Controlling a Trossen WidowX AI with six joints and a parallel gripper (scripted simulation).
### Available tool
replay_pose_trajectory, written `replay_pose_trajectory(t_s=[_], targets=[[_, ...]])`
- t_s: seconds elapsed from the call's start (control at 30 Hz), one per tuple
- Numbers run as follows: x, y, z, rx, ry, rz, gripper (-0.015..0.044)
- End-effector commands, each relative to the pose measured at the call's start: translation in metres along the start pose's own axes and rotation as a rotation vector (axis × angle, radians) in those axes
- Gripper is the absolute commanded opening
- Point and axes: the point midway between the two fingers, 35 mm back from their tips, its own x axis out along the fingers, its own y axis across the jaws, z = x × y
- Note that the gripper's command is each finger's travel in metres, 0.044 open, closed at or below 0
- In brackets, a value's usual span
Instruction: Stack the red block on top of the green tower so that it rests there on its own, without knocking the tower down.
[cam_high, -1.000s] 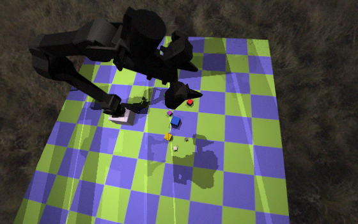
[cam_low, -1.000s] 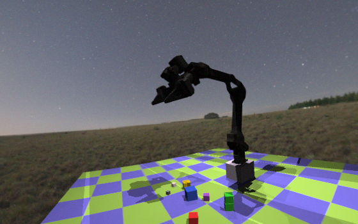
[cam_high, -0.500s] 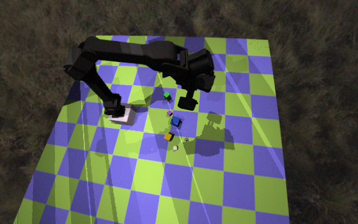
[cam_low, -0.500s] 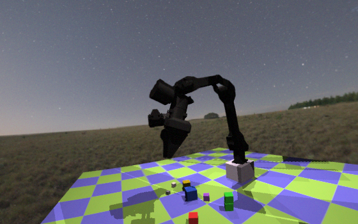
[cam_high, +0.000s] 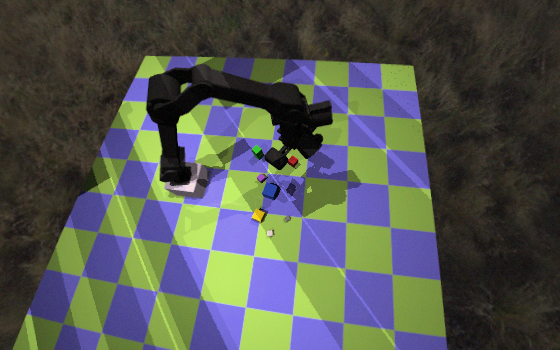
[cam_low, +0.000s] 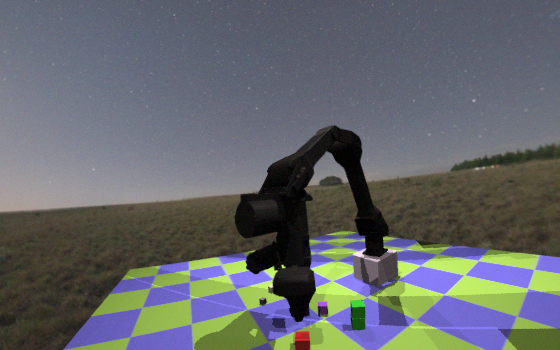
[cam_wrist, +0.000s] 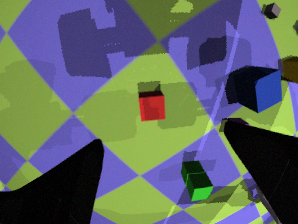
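Observation:
The red block (cam_high: 293, 160) (cam_low: 302, 341) (cam_wrist: 152, 106) sits alone on the checkered table. The green tower (cam_high: 257, 151) (cam_low: 357, 315) (cam_wrist: 197, 181) is two green blocks, one on the other, standing upright a short way toward the arm's base. My gripper (cam_high: 293, 151) (cam_wrist: 165, 136) is open and empty, pointing down above the table close to the red block. In the wrist view the red block shows beyond and between the fingertips, and the tower shows lower, nearer the right finger. In the exterior view one finger hides the other.
A blue block (cam_high: 270, 190) (cam_wrist: 268, 90), a purple block (cam_high: 261, 177) (cam_low: 323, 308) and a yellow block (cam_high: 258, 215) (cam_wrist: 290, 69) lie near the red block and tower. A small white block (cam_high: 270, 233) and a small grey block (cam_high: 287, 218) (cam_low: 262, 301) lie farther off.

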Motion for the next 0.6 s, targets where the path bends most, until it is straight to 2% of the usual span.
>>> replay_pose_trajectory(t_s=[0.0, 0.17, 0.4, 0.57], targets=[[0.004, 0.000, -0.002, 0.025, 0.006, -0.018, 0.0440], [0.003, 0.003, -0.001, 0.025, 0.006, -0.018, 0.0440], [0.044, 0.002, -0.002, 0.025, 0.006, -0.018, 0.0440], [0.046, 0.004, -0.001, 0.025, 0.006, -0.018, 0.0440]])
